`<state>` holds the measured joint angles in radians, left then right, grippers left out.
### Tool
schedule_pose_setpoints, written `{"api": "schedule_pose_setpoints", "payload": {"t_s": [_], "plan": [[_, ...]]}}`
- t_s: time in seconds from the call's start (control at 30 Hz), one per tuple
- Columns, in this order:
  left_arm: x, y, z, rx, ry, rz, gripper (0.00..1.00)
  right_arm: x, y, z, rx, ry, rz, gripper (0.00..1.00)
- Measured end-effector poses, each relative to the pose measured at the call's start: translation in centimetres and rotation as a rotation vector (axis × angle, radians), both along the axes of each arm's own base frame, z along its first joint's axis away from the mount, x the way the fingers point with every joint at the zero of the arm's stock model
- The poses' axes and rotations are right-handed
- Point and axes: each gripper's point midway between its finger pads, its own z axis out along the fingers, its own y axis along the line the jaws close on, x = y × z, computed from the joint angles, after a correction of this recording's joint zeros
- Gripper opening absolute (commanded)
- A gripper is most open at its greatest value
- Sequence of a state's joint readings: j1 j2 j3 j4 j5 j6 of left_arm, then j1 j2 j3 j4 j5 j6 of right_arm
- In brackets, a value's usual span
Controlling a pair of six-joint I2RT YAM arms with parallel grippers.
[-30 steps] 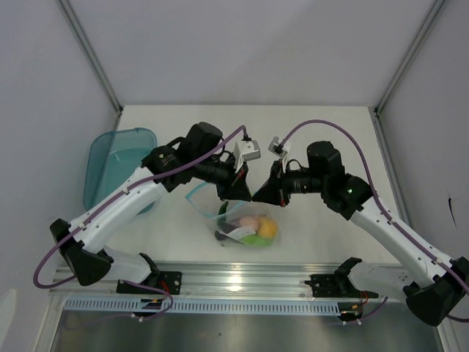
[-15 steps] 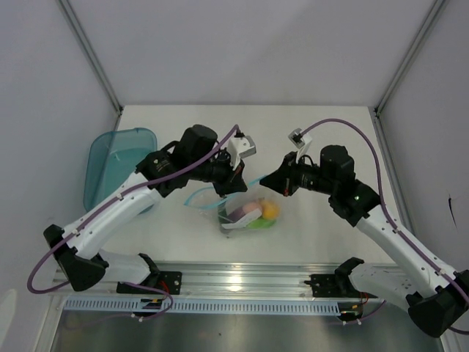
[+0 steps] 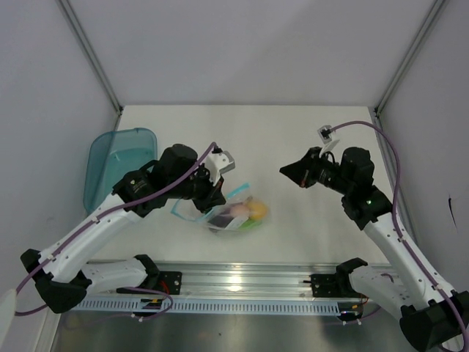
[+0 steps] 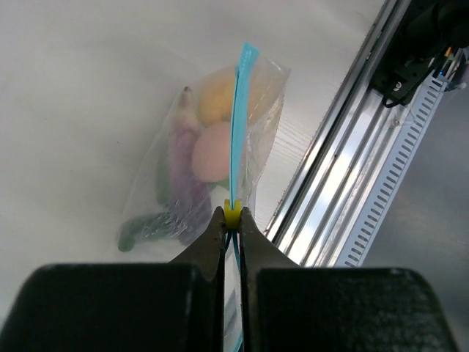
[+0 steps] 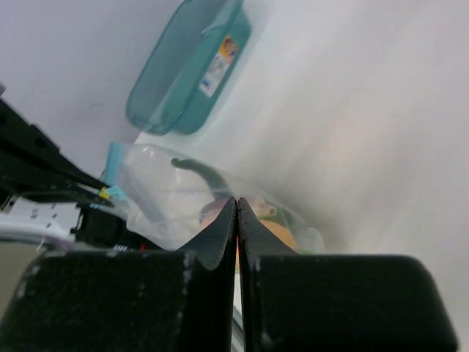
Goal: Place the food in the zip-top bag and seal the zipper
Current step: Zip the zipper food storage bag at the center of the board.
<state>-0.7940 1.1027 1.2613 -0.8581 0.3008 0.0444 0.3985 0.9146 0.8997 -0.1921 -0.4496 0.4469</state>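
Zipper (image 4: 236,117) running toward 12 o'clock from left gripper (image 4: 231,210) clenched on its slider (image 4: 231,215); right gripper (image 3: 283,170) closed empty, well apart.

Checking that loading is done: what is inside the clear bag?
Inside the bag: a yellow-orange piece, a pink piece, a purple eggplant and a dark green piece. Anything beneath them is hidden. The left tool pinches the slider.

White bench (image 3: 293,128) boxed in by plain grey walls (image 3: 242,44); aluminium rail (image 3: 242,277) along near edge; metal posts (image 3: 89,53) at far corners.
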Motion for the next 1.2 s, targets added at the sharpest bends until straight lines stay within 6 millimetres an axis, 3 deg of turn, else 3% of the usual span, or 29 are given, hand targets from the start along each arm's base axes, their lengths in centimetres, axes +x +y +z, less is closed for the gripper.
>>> {"api": "schedule_pose_setpoints", "payload": {"t_s": [0.07, 0.1, 0.13, 0.17, 0.27, 0.47, 0.7, 0.93, 1.03, 1.07, 1.13, 1.2], "plan": [[-0.5, 0.2, 0.2, -0.010, -0.001, -0.010, 0.01, -1.0, 0.7, -0.1, 0.027, 0.004, 0.084, 0.25], [-0.6, 0.2, 0.4, -0.017, -0.001, -0.019, 0.01, -1.6, 1.3, -0.1, 0.040, 0.008, 0.139, 0.53], [-0.8, 0.1, 0.5, -0.022, -0.002, -0.030, 0.01, -2.2, 1.9, 0.0, 0.047, 0.003, 0.200, 0.62], [-1.0, 0.0, 0.5, -0.028, 0.003, -0.041, 0.01, -2.7, 2.4, 0.0, 0.047, -0.002, 0.243, 0.68], [-1.4, -0.4, 0.8, -0.038, 0.010, -0.079, 0.01, -4.4, 4.1, 0.4, 0.033, -0.015, 0.401, 0.69], [-1.8, -1.6, 1.8, -0.069, 0.031, -0.152, 0.01, -7.3, 7.6, 2.4, 0.014, -0.073, 0.667, 0.65], [-2.6, -2.4, 1.7, -0.084, 0.069, -0.213, 0.00, -9.6, 10.7, 0.6, -0.034, -0.031, 0.862, 0.49], [-2.9, -2.5, 1.8, -0.090, 0.084, -0.230, 0.01, -10.6, 10.7, -1.1, -0.079, 0.010, 0.915, 0.25], [-3.0, -2.6, 1.8, -0.092, 0.088, -0.234, 0.01, -10.8, 10.6, -1.4, -0.090, 0.018, 0.919, 0.23], [-3.0, -2.6, 1.8, -0.092, 0.089, -0.234, 0.01, -10.7, 10.6, -1.5, -0.096, 0.021, 0.915, 0.10], [-2.9, -2.6, 1.7, -0.090, 0.093, -0.235, 0.00, -10.5, 10.7, -1.7, -0.112, 0.018, 0.902, 0.00], [-2.8, -2.6, 1.6, -0.086, 0.098, -0.232, 0.01, -10.2, 10.8, -1.9, -0.129, 0.021, 0.879, 0.00]]}}
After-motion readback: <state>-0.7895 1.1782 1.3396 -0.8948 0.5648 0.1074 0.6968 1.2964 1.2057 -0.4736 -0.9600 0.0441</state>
